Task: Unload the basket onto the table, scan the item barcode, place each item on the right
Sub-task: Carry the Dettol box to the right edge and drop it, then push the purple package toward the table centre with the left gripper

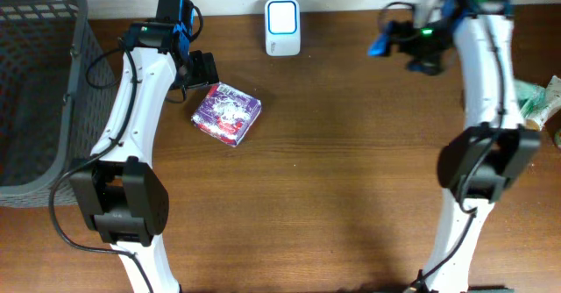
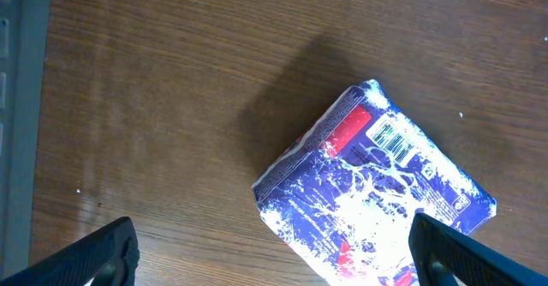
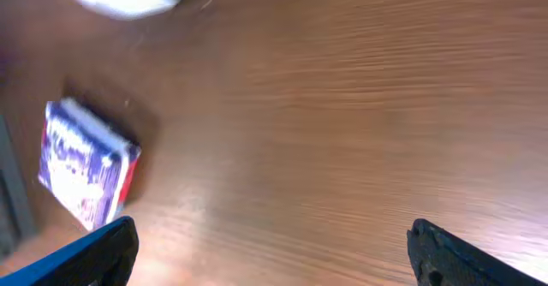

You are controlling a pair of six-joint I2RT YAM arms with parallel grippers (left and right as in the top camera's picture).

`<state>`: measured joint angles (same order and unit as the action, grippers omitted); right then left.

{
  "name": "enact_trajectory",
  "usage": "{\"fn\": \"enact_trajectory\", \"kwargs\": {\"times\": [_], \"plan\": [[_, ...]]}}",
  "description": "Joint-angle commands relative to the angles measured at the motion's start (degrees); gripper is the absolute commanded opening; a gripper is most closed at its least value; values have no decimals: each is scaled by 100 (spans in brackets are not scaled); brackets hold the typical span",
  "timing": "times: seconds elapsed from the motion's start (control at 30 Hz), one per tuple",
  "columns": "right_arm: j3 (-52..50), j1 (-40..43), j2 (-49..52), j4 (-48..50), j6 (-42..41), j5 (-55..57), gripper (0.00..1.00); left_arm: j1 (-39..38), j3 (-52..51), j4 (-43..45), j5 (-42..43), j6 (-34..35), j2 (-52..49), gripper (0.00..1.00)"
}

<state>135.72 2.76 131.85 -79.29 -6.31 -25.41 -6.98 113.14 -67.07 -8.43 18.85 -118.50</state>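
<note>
The item is a blue-and-white printed packet [image 1: 227, 114] with red patches, lying flat on the wooden table. Its barcode [image 2: 392, 139] faces up next to a red label. My left gripper [image 1: 200, 69] hovers just behind the packet. In the left wrist view this gripper [image 2: 274, 256] is open, with the packet [image 2: 377, 192] partly between its fingers, and I see no contact. A white scanner [image 1: 282, 27] stands at the table's back edge. My right gripper [image 1: 386, 39] is raised at the back right, open and empty [image 3: 270, 252], far from the packet [image 3: 86, 175].
A dark grey mesh basket [image 1: 35, 82] fills the left side, and its wall shows at the left wrist view's edge [image 2: 17, 106]. Green and white packets [image 1: 536, 100] lie at the table's right edge.
</note>
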Motion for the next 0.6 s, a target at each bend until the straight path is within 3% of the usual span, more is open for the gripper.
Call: {"fn": "enact_trajectory", "kwargs": {"times": [0.0,0.27,0.43,0.5,0.57], "plan": [[-63,-619,-24,-2,142,422,99,22,37,-9,-55,-9,109,99],[-63,-1134,-24,76,142,815,99,24,37,39,7,46,109,99],[-63,-1134,-24,79,142,815,99,13,31,129,979,111,96,99],[-63,-1134,-24,79,142,813,98,-50,20,179,1609,-992,-20,95],[-63,-1134,-24,79,142,813,99,-133,20,157,1611,-1478,-164,99]]}}
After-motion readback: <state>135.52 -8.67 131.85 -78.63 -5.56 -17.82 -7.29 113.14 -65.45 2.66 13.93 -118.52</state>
